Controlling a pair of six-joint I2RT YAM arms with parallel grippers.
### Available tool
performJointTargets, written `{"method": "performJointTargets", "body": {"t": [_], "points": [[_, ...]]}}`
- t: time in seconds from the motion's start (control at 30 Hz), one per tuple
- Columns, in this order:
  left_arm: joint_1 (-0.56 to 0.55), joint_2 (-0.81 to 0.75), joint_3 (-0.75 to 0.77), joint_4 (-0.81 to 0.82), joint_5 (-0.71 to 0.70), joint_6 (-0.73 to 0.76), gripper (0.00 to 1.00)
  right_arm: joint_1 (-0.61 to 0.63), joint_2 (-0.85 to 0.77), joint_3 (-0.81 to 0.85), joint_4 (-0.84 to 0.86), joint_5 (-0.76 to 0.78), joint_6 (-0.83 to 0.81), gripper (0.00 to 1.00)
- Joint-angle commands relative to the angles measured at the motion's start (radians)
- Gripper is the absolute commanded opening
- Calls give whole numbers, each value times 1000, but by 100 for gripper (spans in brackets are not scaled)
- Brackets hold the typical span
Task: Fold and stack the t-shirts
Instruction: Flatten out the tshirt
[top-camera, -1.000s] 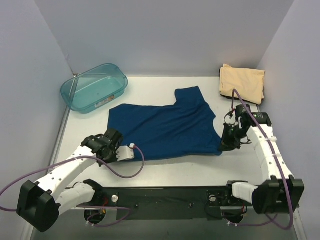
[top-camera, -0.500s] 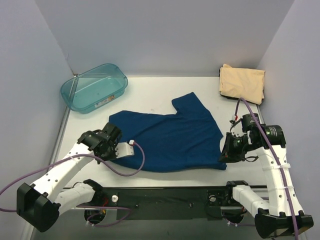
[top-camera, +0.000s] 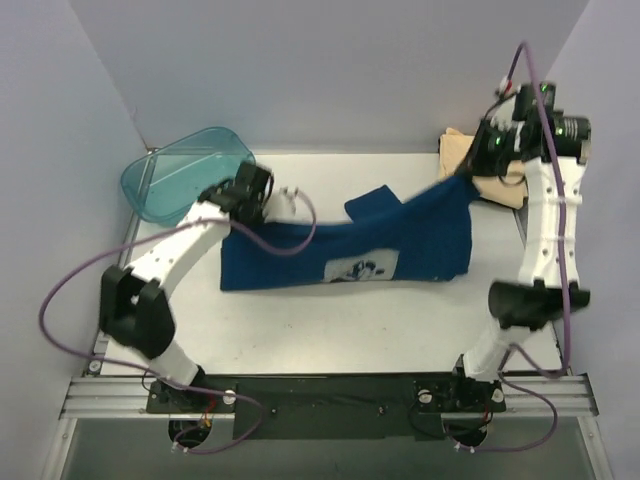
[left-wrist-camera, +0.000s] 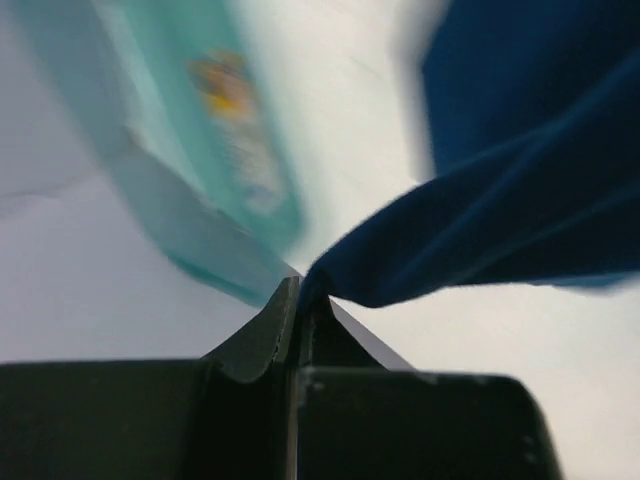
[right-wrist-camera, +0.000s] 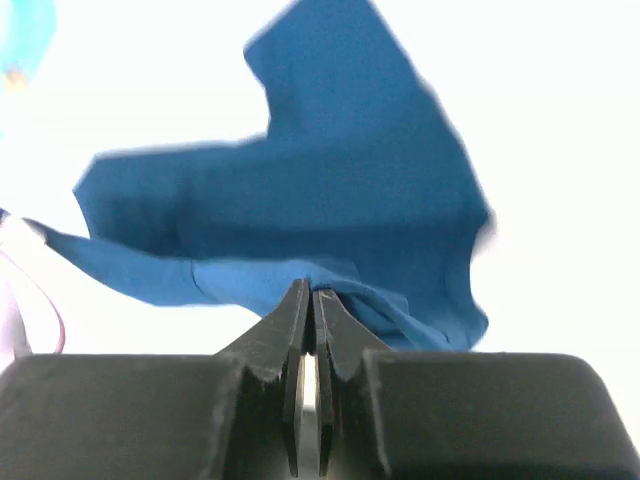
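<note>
The navy blue t-shirt (top-camera: 400, 235) hangs stretched between my two grippers above the table, its white graphic (top-camera: 362, 268) facing the camera. My left gripper (top-camera: 240, 205) is shut on its left corner, next to the teal tub; the left wrist view shows cloth (left-wrist-camera: 500, 200) pinched at the tips (left-wrist-camera: 300, 290). My right gripper (top-camera: 470, 170) is shut on its right corner, raised high near the back right; the right wrist view shows the shirt (right-wrist-camera: 300, 200) hanging from the tips (right-wrist-camera: 312, 290). A folded tan t-shirt (top-camera: 500, 170) lies at the back right, partly hidden by my right arm. The edge of a black folded shirt shows under it.
A translucent teal plastic tub (top-camera: 175, 170) stands at the back left, close to my left gripper, and blurs past in the left wrist view (left-wrist-camera: 200, 150). Walls close the table on three sides. Purple cables loop from both arms.
Both grippers have lifted the navy shirt off the table and swung it back and up. The shirt now hangs with its white graphic showing. The right arm has risen high.
</note>
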Motion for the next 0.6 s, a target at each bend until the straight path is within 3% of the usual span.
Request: {"method": "performJointTargets", "body": {"t": [0.0, 0.03, 0.07, 0.1, 0.13, 0.17, 0.23, 0.27, 0.37, 0.43, 0.57], "points": [[101, 300, 782, 188, -66, -71, 0, -100, 334, 722, 185, -25, 121, 0], [121, 341, 988, 158, -74, -80, 0, -123, 315, 711, 348, -50, 172, 0], [140, 420, 1089, 150, -77, -86, 0, -172, 270, 549, 478, -89, 288, 0], [148, 461, 1226, 145, -90, -91, 0, -195, 151, 441, 727, -92, 356, 0], [158, 517, 1297, 156, -101, -88, 0, -232, 100, 212, 1030, -86, 450, 0], [163, 551, 1379, 168, -107, -77, 0, -242, 34, 157, 1143, -77, 484, 0], [174, 559, 1415, 217, -107, -51, 0, -255, 84, 238, 1147, -60, 458, 0], [180, 552, 1404, 270, -101, -44, 0, -259, 124, 410, 1091, -99, 454, 0], [184, 493, 1279, 376, -86, 8, 0, -269, 268, 588, 1108, -218, 484, 0], [186, 470, 1236, 377, -68, 16, 0, -274, 218, 494, 1110, -229, 452, 0], [194, 368, 1057, 355, -8, 12, 0, -274, 31, 99, 1095, -283, 290, 0]]}}
